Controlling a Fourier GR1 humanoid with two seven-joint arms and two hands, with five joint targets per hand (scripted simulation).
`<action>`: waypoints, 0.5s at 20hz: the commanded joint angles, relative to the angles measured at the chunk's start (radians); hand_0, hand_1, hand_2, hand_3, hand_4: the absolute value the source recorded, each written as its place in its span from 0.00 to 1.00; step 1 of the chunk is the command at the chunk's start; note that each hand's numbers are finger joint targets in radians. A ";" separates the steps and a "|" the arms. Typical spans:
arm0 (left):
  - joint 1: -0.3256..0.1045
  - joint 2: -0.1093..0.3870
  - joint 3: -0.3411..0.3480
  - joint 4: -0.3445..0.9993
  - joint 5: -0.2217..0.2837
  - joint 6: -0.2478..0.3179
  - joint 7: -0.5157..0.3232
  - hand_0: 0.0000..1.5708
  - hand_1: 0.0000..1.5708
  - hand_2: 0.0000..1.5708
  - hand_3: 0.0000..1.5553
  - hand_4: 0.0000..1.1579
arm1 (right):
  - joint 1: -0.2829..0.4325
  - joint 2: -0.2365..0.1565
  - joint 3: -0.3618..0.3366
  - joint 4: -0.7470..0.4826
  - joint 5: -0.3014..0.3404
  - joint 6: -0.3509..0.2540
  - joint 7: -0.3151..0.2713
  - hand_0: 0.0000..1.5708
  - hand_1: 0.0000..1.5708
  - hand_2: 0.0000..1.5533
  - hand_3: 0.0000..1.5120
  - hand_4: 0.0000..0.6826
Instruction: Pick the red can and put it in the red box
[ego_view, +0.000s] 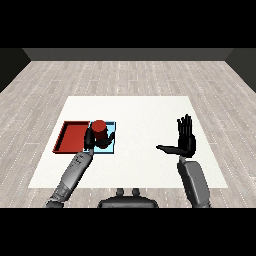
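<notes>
The left hand (91, 138) is curling round the red can (99, 129) at the light blue tray's (112, 148) left edge, probably a light, rigid, smooth cylinder best gripped mid-wall, while the right hand (185, 142) is spreading open.

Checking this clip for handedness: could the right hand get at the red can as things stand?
Probably not. The right hand is open, far across the table from the can, and the left hand is already curled round the can over the blue tray.

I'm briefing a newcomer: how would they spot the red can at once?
Look at the white table, toward its left side, where a red tray and a light blue tray lie side by side. The red can is over the blue tray, with the left hand curled round it; it is the only cylinder there.
</notes>
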 joint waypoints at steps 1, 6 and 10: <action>-0.023 0.093 0.056 -0.044 -0.049 0.003 0.088 1.00 1.00 0.99 0.91 0.97 | 0.072 -0.025 -0.055 0.056 -0.036 0.067 -0.042 0.00 0.00 0.00 0.00 0.00; -0.080 0.163 0.131 0.136 -0.085 -0.043 0.084 1.00 1.00 0.98 0.90 0.97 | 0.054 0.011 -0.014 0.156 0.022 0.059 -0.062 0.00 0.00 0.00 0.00 0.00; -0.184 0.206 0.182 0.301 -0.119 -0.066 0.110 0.98 0.98 0.85 0.93 0.95 | 0.126 0.031 -0.025 0.168 0.002 0.085 -0.099 0.00 0.00 0.00 0.00 0.00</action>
